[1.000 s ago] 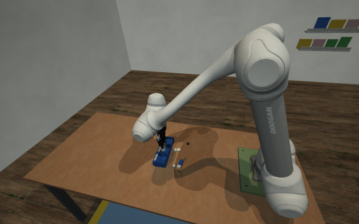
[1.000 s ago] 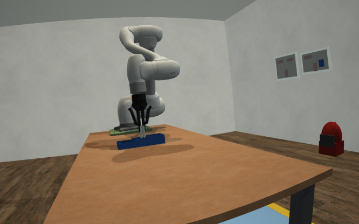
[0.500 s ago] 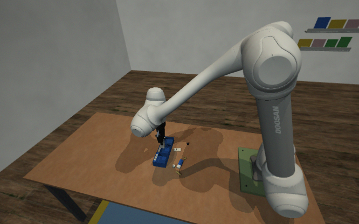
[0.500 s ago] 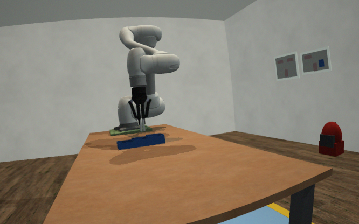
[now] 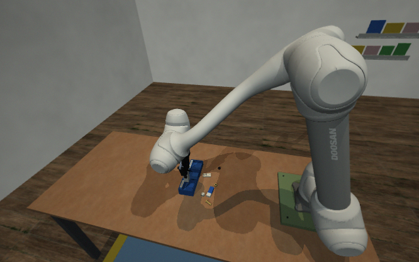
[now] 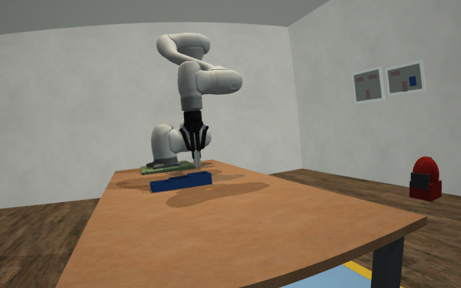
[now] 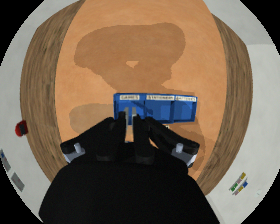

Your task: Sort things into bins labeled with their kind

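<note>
Blue bins (image 5: 194, 175) (image 6: 181, 183) stand in a row. In the wrist view the labels read GAMES on the left bin (image 7: 121, 108), STATIONERY on the middle bin (image 7: 158, 111) and BATTERIES on the right bin (image 7: 185, 111). My gripper (image 5: 186, 178) (image 6: 196, 165) (image 7: 130, 113) is slightly open, with nothing visible between its fingertips, above the games bin. On the table lie a white domino-like piece (image 5: 206, 175), a black round thing (image 5: 219, 168), a brass nut-like ring (image 5: 215, 184), a blue and white eraser-like block (image 5: 210, 191), a small white die (image 5: 202, 194) and a brass bolt-like piece (image 5: 207, 202).
The wooden table (image 5: 100, 182) (image 6: 225, 228) carries the bins. The arm's base stands on a green plate (image 5: 285, 208) (image 6: 148, 172), on the far side of the loose things from the bins. The arm hides parts of the bins in the top view.
</note>
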Action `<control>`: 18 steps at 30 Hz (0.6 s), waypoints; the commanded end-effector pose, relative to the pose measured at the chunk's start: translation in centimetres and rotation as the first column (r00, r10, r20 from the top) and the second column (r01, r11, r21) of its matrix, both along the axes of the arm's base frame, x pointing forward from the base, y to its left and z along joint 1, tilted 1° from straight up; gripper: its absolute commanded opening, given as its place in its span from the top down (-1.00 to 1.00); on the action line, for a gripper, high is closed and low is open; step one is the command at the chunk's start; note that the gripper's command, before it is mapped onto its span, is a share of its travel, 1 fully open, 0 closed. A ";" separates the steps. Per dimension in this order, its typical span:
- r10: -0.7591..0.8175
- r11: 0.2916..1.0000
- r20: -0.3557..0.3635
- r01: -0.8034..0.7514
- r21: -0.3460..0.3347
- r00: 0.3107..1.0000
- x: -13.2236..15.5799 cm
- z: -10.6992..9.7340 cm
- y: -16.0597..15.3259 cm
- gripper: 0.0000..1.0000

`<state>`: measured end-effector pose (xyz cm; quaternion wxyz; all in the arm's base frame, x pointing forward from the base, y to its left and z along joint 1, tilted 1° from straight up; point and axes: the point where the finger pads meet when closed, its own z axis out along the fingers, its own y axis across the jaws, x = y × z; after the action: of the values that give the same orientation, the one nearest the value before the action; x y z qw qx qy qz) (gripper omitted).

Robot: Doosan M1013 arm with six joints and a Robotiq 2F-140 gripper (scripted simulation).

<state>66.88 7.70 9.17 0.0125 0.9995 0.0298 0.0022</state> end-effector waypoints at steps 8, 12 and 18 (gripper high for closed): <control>0.000 1.000 0.000 0.000 0.000 1.000 -0.1 -0.6 1.8 0.89; 0.000 1.000 0.000 0.000 0.000 1.000 -0.1 -1.6 1.8 0.89; 0.000 1.000 0.000 0.000 0.000 1.000 -0.1 -3.2 1.8 0.89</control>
<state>66.78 9.47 6.34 0.0126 0.9995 0.0297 0.0021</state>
